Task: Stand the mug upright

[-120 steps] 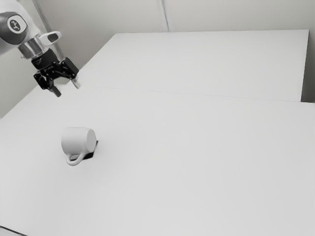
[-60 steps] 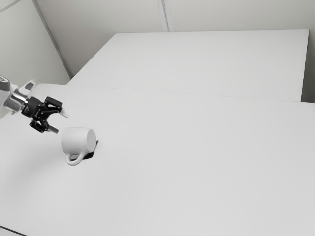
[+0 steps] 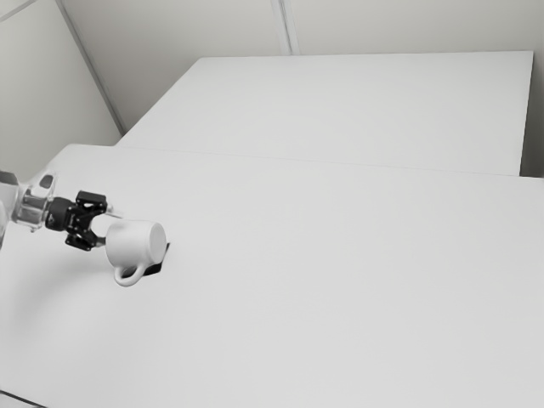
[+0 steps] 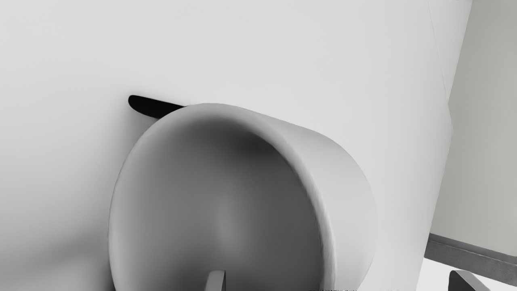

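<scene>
Black and low, the gripper (image 3: pixel 112 228) is at the exterior view's left, its fingers spread at the mug's mouth. The white mug (image 3: pixel 134 244) lies on its side, its base toward the exterior view's right and its handle toward the camera. In the wrist view the open gripper (image 4: pixel 337 281) straddles one wall of the mug (image 4: pixel 343 173): one finger shows in front of the mug's hollow, the other stands outside, apart from the wall. The handle is hidden in the wrist view.
A white table (image 3: pixel 340 280) carries the mug, with a dark patch (image 3: pixel 154 269) beside and under it. Behind is another white surface (image 3: pixel 365 110). A dark cable (image 3: pixel 21 399) crosses the near left corner of the exterior view.
The gripper came down from the upper left to the mug's mouth, levelling out as it moved. The mug lies where it was.
</scene>
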### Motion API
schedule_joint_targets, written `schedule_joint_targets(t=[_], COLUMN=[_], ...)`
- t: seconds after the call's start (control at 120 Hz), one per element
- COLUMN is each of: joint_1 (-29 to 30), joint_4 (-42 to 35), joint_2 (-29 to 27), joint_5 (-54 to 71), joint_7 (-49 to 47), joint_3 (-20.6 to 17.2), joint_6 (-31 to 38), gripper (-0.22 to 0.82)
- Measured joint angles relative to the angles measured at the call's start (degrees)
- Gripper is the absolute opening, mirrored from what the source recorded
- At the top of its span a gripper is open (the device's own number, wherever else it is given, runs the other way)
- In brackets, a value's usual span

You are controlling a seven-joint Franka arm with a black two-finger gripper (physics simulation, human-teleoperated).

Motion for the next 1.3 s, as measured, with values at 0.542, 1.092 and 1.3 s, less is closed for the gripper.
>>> schedule_joint_targets(t=[0.542, 1.092, 1.3], joint_1=[0.25, -0.20, -7.47], joint_4=[-4.34, 0.07, 0.88], joint_2=[0.31, -7.72, -13.84], joint_5=[-6.72, -2.46, 27.74], joint_7=[10.69, 15.06, 13.21], joint_3=[1.20, -5.92, -15.64], joint_6=[-4.98, -1.45, 12.87], gripper=[0.17, -0.16, -0.17])
